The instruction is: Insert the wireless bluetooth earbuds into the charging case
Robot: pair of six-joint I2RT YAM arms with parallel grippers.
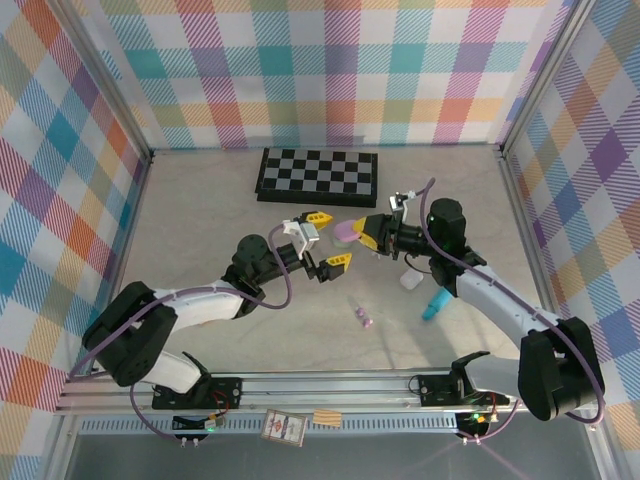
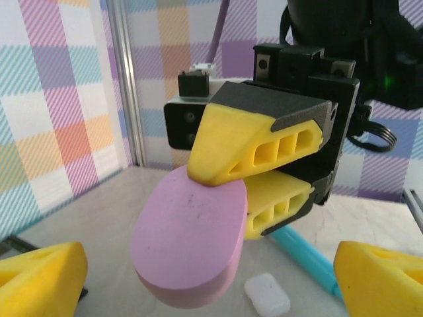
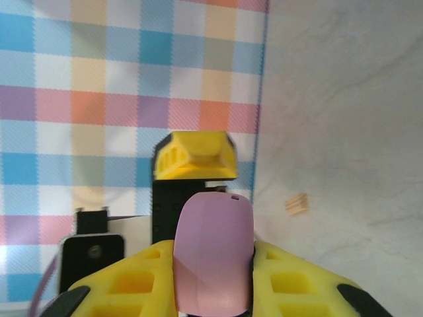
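A closed pink charging case (image 1: 345,231) is held above the table, with my right gripper (image 1: 362,233) shut on its rear end. In the right wrist view the pink case (image 3: 213,254) stands pinched between the yellow fingers (image 3: 297,290). My left gripper (image 1: 328,240) faces it, open, one finger on each side of the case's free end without touching it. The left wrist view shows the pink case (image 2: 188,244) close up. Two pink-purple earbuds (image 1: 362,317) lie on the table nearer the front. The pale earbuds lie on the table just below my right gripper.
A white closed case (image 1: 410,280) and a teal stick (image 1: 435,303) lie under the right arm; the white case (image 2: 268,295) and teal stick (image 2: 310,254) also show below the pink case. A checkered board (image 1: 318,172) lies at the back. A tan block (image 3: 297,203) lies apart.
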